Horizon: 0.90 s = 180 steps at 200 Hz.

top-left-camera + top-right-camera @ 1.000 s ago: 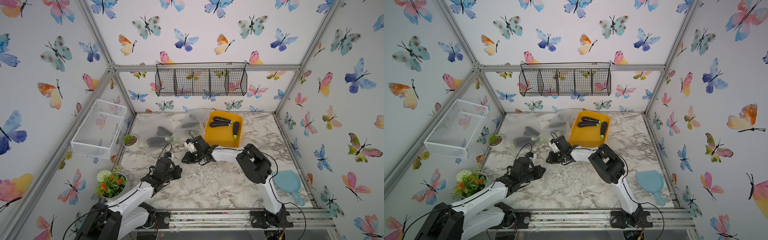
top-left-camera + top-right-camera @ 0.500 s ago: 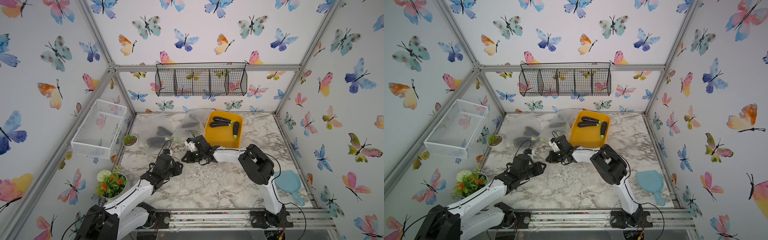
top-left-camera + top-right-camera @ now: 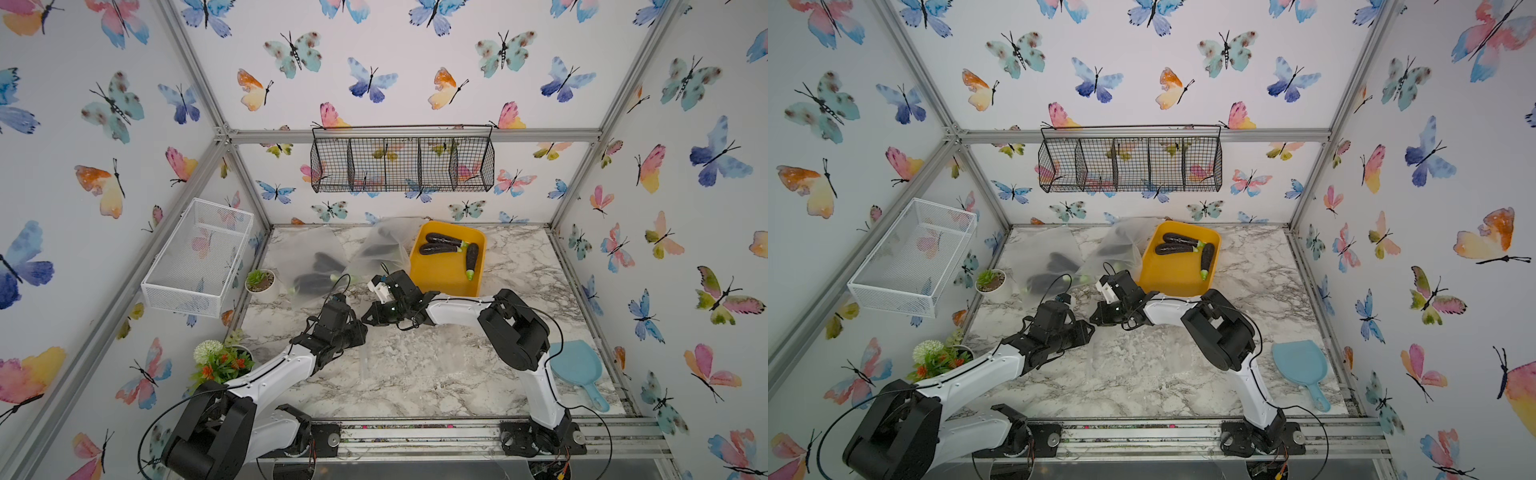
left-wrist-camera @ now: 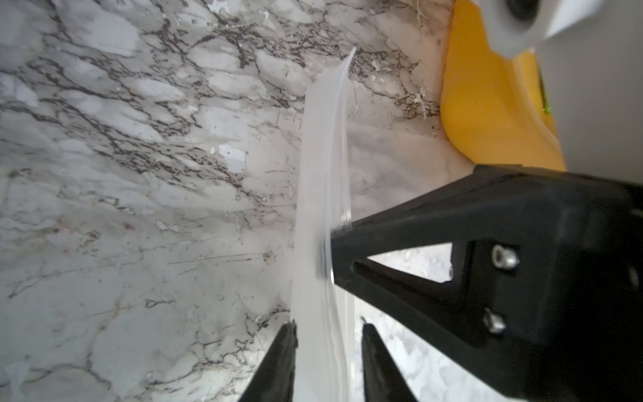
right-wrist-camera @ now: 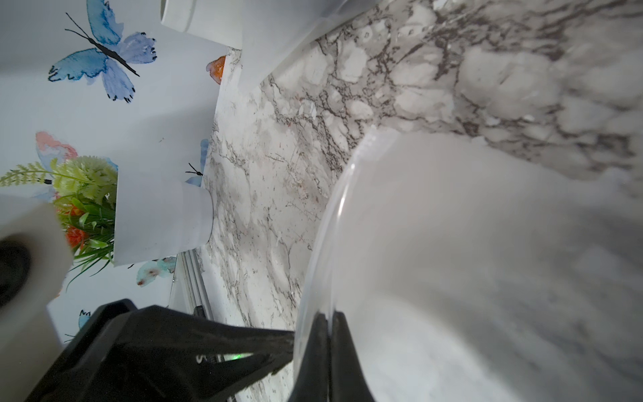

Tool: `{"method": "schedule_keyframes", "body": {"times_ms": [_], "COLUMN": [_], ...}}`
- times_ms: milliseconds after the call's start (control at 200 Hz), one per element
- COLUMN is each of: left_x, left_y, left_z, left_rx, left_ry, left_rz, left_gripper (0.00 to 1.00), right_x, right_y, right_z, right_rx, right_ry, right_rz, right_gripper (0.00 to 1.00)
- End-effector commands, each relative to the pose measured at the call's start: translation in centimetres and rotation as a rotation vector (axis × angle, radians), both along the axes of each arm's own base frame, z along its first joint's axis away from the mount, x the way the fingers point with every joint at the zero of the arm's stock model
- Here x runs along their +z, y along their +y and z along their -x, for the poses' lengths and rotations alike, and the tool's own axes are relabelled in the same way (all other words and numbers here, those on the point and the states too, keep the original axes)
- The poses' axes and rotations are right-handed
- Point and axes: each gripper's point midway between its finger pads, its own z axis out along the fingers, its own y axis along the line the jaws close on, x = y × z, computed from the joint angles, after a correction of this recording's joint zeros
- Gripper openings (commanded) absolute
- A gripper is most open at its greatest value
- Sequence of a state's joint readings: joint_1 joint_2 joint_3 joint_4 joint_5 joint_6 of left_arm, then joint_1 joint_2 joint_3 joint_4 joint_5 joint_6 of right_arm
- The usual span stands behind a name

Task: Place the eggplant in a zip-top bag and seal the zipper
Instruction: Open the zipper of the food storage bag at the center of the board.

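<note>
Dark purple eggplants (image 3: pixel 442 248) are sitting in a yellow bin (image 3: pixel 442 277); the desk (image 3: pixel 415 374) is showing grey-veined white marble, the bag (image 5: pixel 452 261) frosted.

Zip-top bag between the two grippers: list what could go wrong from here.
1. Only the right gripper pinches the zip-top bag; the left gripper stands open around its rim, so the rim may slip or twist.
2. Nothing shows inside it; the eggplants lie in the yellow bin, so sealing now may close it empty.
</note>
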<state>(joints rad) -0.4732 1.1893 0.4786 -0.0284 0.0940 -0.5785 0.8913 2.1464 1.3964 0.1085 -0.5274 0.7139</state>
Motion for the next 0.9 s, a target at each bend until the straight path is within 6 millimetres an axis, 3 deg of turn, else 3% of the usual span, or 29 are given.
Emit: {"method": "schedule_keyframes", "body": {"times_ms": [0,295,410,501,606,676,756,896], "left_x": [-0.3,-1.4,-1.3,-1.4,-1.1,1.3,6.0,14.3], "left_y": [0.6,1.9,2.1,2.0,1.2,1.1,2.2,4.4], "left_z": [0.0,0.2,0.1,0.1,0.2,-0.4,-1.6,-2.7], "left_rx": [-0.005,0.015,0.011,-0.014,-0.059,-0.063,-0.004,0.086], "left_ry": [0.0,0.028,0.027,0.038,0.039,-0.01,-0.13,-0.321], "left_rz": [-0.051,-0.142,-0.161,-0.192,-0.175,-0.171,-0.196,-0.25], "left_gripper": [0.29,0.26,0.35,0.35,0.15,0.06,0.0,0.0], "right_x": [2.3,2.8,2.8,3.1,4.5,6.1,8.5,14.3], "right_y": [0.2,0.0,-0.1,0.0,0.4,0.8,1.6,3.6], "right_z": [0.4,0.5,0.5,0.5,0.4,0.4,0.3,0.9], "right_rx": [0.016,0.019,0.02,0.025,0.036,0.058,0.09,0.171], "right_ry": [-0.035,-0.045,-0.049,-0.052,-0.069,-0.094,-0.138,-0.221], "right_rz": [-0.03,-0.028,-0.02,-0.029,-0.057,-0.084,-0.131,-0.263], "right_gripper": [0.04,0.04,0.04,0.04,0.04,0.04,0.04,0.04]}}
